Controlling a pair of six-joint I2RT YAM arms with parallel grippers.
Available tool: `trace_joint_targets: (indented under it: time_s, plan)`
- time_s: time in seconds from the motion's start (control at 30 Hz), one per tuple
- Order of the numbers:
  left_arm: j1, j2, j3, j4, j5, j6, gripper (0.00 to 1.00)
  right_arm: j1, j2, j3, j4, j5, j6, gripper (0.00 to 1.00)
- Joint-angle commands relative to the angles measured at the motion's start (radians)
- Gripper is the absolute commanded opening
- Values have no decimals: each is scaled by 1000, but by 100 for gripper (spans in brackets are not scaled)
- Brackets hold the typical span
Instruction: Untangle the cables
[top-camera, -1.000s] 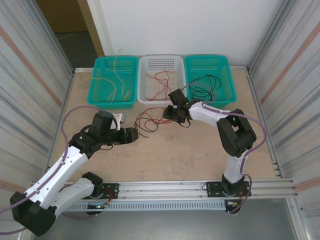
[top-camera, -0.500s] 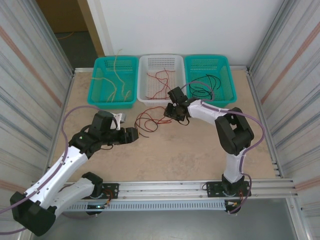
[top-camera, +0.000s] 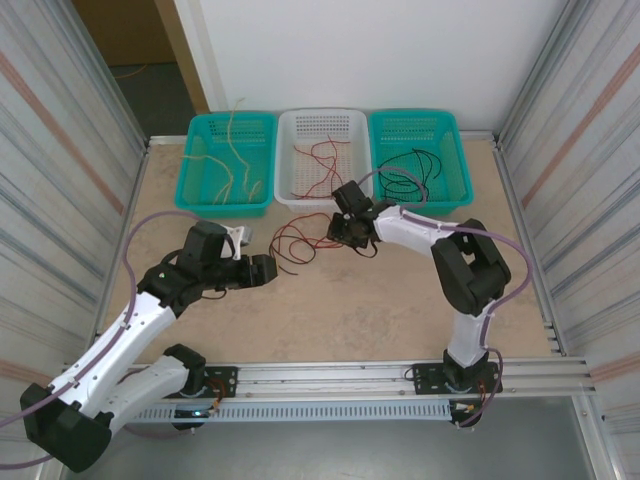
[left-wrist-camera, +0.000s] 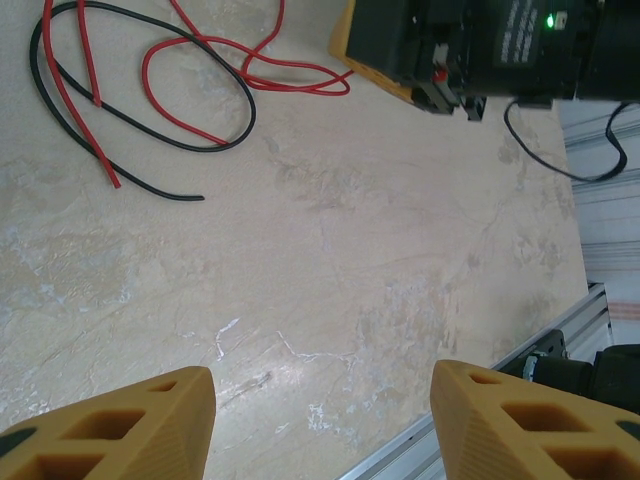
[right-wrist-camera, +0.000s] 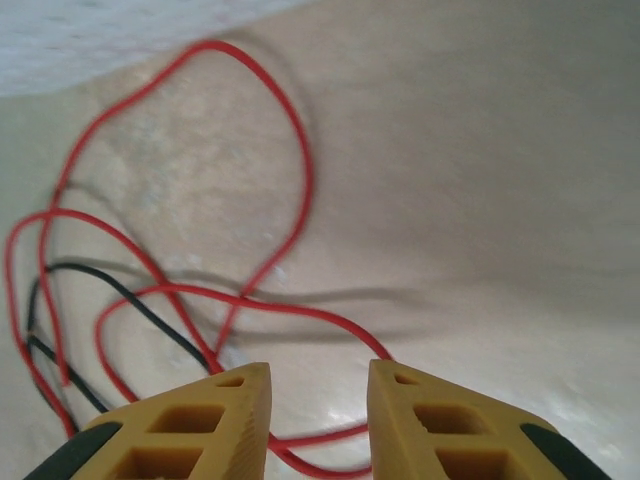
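Observation:
A tangle of red and black cables (top-camera: 293, 241) lies on the table in front of the white basket. In the right wrist view a red cable (right-wrist-camera: 300, 170) loops ahead of me and runs across the gap low between my fingers. A black cable (right-wrist-camera: 150, 305) lies to its left. My right gripper (top-camera: 343, 228) (right-wrist-camera: 318, 368) hangs low over the tangle's right end, its jaws narrow but apart and not pinching the cable. My left gripper (top-camera: 263, 270) (left-wrist-camera: 322, 385) is open over bare table, with the red cable (left-wrist-camera: 290, 68) and black cable (left-wrist-camera: 160, 192) lying beyond it.
Three baskets stand along the back: a teal one (top-camera: 200, 190) holding pale cables, a white one (top-camera: 290, 195) holding red ones, and a teal one (top-camera: 455, 195) holding black ones. An aluminium rail (top-camera: 340, 375) runs along the near edge. The right arm's wrist (left-wrist-camera: 480, 45) looms in the left wrist view.
My right gripper has slid a little left toward the tangle and its jaws have narrowed. The left arm has stayed put.

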Motion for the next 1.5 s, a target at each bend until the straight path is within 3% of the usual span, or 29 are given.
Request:
trace_joint_targets:
  time_s: [0.0,0.1,0.27,0.47,0.67,1.07,1.23,1.37,1.47]
  plan:
    - [-5,7,13,22,17,-3,59,-22,-58,-52,9,40,55,38]
    - [-5,15,15,28,25,-3,59,-32,-36,-44,35,16,64,42]
    - [-5,16,19,29,18,2,59,-35,34,6,72,-17,72,40]
    - [-5,14,24,14,9,14,59,-23,53,19,97,-41,93,18]
    - [-5,30,31,22,11,15,59,8,-63,-38,67,-7,79,0]
    - [-10,73,44,83,44,1,59,121,-447,-86,-110,98,-99,0]
    - [-34,96,60,141,73,10,66,128,-524,-8,-181,96,-172,0]
    - [-116,113,107,206,65,78,79,129,-550,76,-229,77,-195,0]
    - [-202,164,188,232,13,169,82,128,-554,129,-251,46,-194,0]
